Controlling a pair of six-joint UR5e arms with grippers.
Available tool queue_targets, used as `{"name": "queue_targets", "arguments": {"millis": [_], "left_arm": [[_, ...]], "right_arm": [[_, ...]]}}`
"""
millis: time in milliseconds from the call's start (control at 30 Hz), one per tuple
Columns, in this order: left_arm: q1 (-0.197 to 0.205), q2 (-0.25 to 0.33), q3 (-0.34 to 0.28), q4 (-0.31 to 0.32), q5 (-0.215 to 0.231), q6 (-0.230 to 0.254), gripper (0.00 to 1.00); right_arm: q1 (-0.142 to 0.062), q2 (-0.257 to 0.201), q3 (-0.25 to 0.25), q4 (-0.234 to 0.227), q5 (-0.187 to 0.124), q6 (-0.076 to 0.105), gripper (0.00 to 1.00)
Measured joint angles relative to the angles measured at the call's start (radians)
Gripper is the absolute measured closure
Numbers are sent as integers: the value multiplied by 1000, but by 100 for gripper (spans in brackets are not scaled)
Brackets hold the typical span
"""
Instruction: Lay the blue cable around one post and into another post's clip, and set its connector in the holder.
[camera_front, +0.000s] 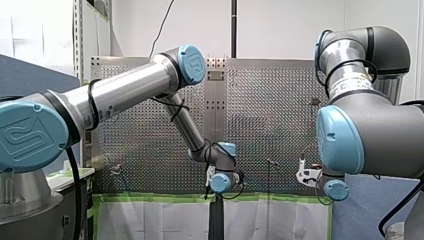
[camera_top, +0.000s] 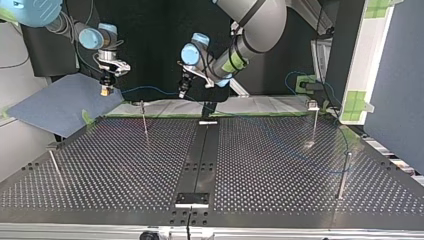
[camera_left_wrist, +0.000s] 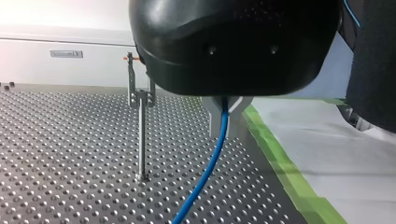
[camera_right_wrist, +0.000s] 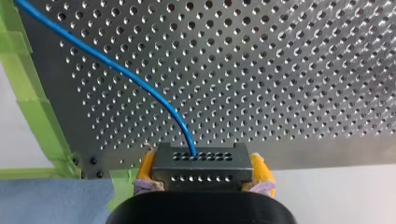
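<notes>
**Front view:** The left arm (camera_front: 125, 92) reaches to the middle of the perforated table's (camera_front: 270, 110) edge marked with green tape (camera_front: 150, 198). The right arm (camera_front: 370, 135) reaches towards that edge's right-hand corner. Their wrists hide the fingers here, and the cable is too thin to follow.

**Top view:** The right gripper (camera_top: 105, 88) hangs just outside the taped edge's corner, over a blue mat (camera_top: 55, 107), with the connector (camera_top: 105, 92) in its tips. The left gripper (camera_top: 183, 91) hovers above the middle of that edge. The blue cable (camera_top: 150, 90) sags between them, then crosses the half of the table at this view's right in a loose loop towards the side edge. A post (camera_top: 144, 122) stands just inside the taped edge, between the two grippers. The likely trouble is that slack. Drawn sideways, it could catch the wrong side of a post. A hard pull could also twist the connector in its grip or drag the cable through the left fingers.

**Left wrist view:** The pale fingers (camera_left_wrist: 212, 114) are closed together on the cable, which drops from between them to the table. A post carrying a clip (camera_left_wrist: 139, 95) stands beside the gripper, apart from the cable.

**Right wrist view:** The yellow pads (camera_right_wrist: 259, 170) press on both ends of the black connector. The cable leaves its face and runs ahead over the table's corner.
</notes>
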Motion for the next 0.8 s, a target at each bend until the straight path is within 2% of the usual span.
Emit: {"name": "queue_targets", "arguments": {"millis": [167,267,433,800], "left_arm": [[-9,1,10,-9,-7,-5,100],[-14,0,14,-13,-10,-7,100],[-18,0,23,-15,-11,-8,100],[-18,0,52,-15,-6,-33,100]], "right_arm": [[-10,0,-15,16,-38,-1,100],[-18,0,-27,28,-49,1,100],[-29,0,-41,46,-55,0,100],[-54,1,-53,50,-66,6,100]]}}
